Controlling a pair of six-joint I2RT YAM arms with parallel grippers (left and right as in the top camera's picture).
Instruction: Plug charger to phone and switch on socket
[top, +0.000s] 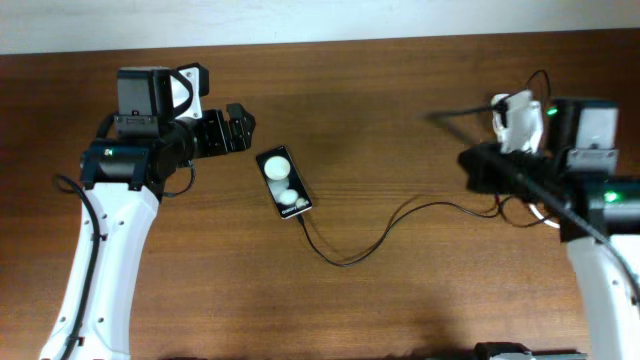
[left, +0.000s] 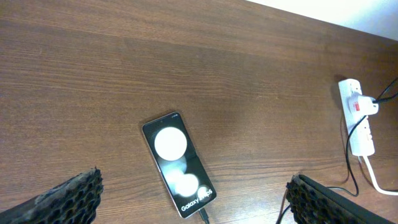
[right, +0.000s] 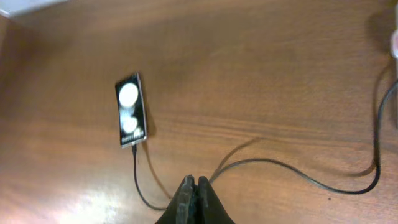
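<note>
Dark ribbed fingertips (left: 74, 196) frame the bottom corners of the left wrist view, one at each side with a broad gap between them. The left tool (top: 238, 128) is spread wide and holds nothing. It hangs just off the far-left end of the phone (top: 284, 182), without touching it.

That phone lies flat and face up on the tabletop (top: 400, 80), left of centre. It is slanted so that its lettered end points near and to the right. The slant probably suits the charger cable (top: 360, 250), because its plug tip (left: 202, 214) meets that end and looks seated, though the joint is too small to be sure. From there the cable sags in a loose loop toward the near side, then climbs to the right. As I read it, the slack keeps any pull off the phone.

At the far right sits the power strip (left: 357, 121), a white adapter (left: 368, 106) plugged in beside a red switch (left: 357, 106) and its thick white cord (left: 376, 177) trailing off near-right. The overhead view hides the strip under the right arm.

The right tool (right: 195, 186) has its fingers pinched together with nothing visible between them. The cable passes behind rather than through. Pinched like that they make one blunt point, which would suit pressing a rocker. Plugging in looks done, so the switch is likely what remains.
</note>
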